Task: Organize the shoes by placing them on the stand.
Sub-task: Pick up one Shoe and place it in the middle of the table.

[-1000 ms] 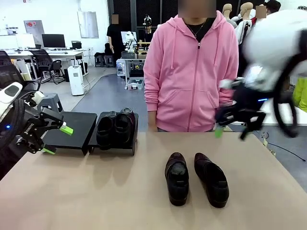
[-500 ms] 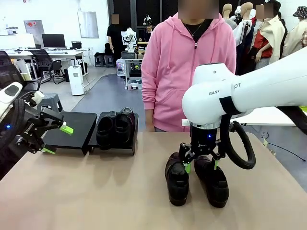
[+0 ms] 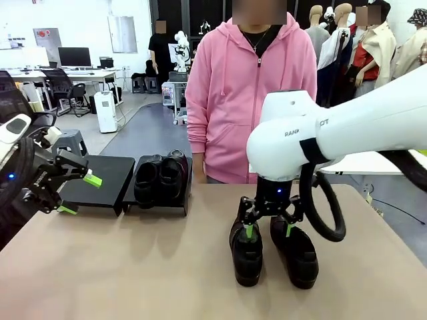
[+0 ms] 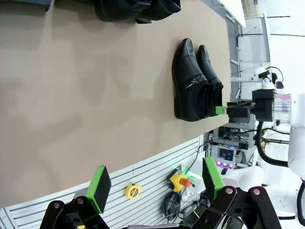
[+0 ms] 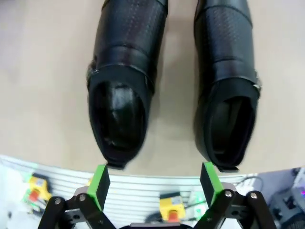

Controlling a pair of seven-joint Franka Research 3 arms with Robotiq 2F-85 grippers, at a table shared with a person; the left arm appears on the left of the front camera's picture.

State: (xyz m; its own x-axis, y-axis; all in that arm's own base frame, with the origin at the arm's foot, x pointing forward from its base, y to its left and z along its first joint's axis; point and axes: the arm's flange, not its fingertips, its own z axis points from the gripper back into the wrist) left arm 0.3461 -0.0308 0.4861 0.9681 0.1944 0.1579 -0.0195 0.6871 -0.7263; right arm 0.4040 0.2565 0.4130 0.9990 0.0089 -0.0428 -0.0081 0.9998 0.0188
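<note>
Loose pair: the left shoe (image 3: 246,257) and the right shoe (image 3: 297,257) are laid side by side, just apart, on the tan surface (image 3: 133,273), right of the middle.
Long axis: both shoes run near-to-far across the surface, with toes toward the person and heel openings toward the robot.
Right hand (image 3: 268,231): it is held spread wide and empty, pointing down just over the heel ends. In the wrist view one green pad is seen above each shoe's heel, so the gap between the shoes is straddled.
Left hand (image 3: 80,195): it is held wide and empty off the surface's left edge, well apart from the loose pair.
Stand (image 3: 107,175): it is placed at the far left. Its right panel is filled by the stored pair (image 3: 160,177), and its left panel is bare.
Governing relation: the loose pair is nearest the right hand, and the bare panel lies to that hand's left, beyond the stored pair. A sideways shift is judged necessary before a single heel can be bracketed.
</note>
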